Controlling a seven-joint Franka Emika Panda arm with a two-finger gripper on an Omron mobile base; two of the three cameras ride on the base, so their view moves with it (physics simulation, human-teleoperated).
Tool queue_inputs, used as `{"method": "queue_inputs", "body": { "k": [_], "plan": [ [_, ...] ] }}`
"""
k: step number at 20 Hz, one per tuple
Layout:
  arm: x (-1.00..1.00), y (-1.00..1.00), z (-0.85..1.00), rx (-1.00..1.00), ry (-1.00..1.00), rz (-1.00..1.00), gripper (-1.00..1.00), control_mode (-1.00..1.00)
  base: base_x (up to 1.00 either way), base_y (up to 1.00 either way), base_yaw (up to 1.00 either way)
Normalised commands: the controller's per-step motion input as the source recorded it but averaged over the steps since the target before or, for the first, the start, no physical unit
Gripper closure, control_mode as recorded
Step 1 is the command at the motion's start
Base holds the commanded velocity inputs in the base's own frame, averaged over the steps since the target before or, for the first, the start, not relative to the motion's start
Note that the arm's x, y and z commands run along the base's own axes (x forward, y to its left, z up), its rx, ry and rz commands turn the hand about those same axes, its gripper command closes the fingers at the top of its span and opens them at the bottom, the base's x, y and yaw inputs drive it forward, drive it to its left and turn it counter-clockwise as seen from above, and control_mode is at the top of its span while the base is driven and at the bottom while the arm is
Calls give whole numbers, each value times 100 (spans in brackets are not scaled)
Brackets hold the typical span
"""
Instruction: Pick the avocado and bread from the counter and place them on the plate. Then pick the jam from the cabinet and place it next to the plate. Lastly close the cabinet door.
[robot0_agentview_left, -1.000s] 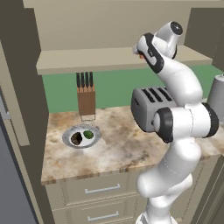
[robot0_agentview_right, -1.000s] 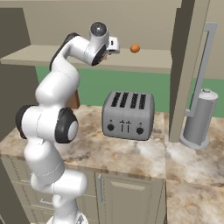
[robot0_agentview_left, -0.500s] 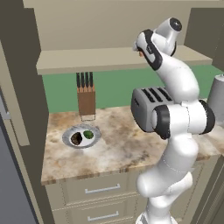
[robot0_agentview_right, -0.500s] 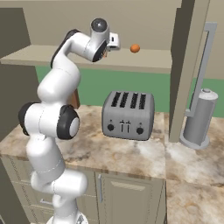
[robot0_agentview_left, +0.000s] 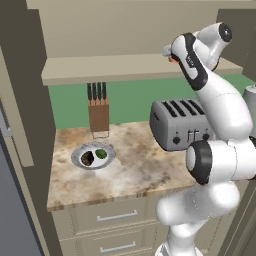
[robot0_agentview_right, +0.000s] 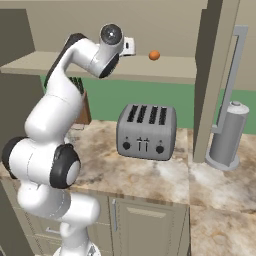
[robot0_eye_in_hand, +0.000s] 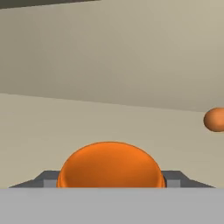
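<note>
My arm reaches up into the open cabinet (robot0_agentview_left: 105, 69), and my gripper (robot0_agentview_left: 169, 53) is over its long shelf. In the hand view the orange jam (robot0_eye_in_hand: 109, 164) sits between my fingertips (robot0_eye_in_hand: 49, 178), which press against both its sides. A sliver of the jam (robot0_agentview_left: 173, 59) shows under the hand in the left base view. Down on the counter (robot0_agentview_left: 135, 170), the plate (robot0_agentview_left: 77, 156) holds the dark-green avocado (robot0_agentview_left: 101, 153) and the brown bread (robot0_agentview_left: 88, 158) side by side.
A small orange ball (robot0_agentview_right: 154, 55) rests on the shelf just right of my hand. A toaster (robot0_agentview_right: 146, 131) stands under the arm, a knife block (robot0_agentview_left: 98, 112) behind the plate, a paper towel holder (robot0_agentview_right: 227, 135) at right. Open cabinet doors (robot0_agentview_right: 212, 75) flank the opening.
The arm has eased slightly back; the plate, toaster and orange ball have stayed where they were.
</note>
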Motion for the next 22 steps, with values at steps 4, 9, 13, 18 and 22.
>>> {"method": "queue_inputs", "body": {
  "k": [4,9,13,18,22],
  "plan": [
    [-100,0,0,4,-8,10,100,-100,0,0,0],
    [-100,1,0,0,-7,17,100,-100,0,0,0],
    [-100,10,0,0,-10,23,100,-100,0,0,0],
    [-95,33,-32,-1,0,31,100,-100,0,0,0],
    [-58,62,-64,-6,0,26,100,-100,0,0,0]
  ]
}}
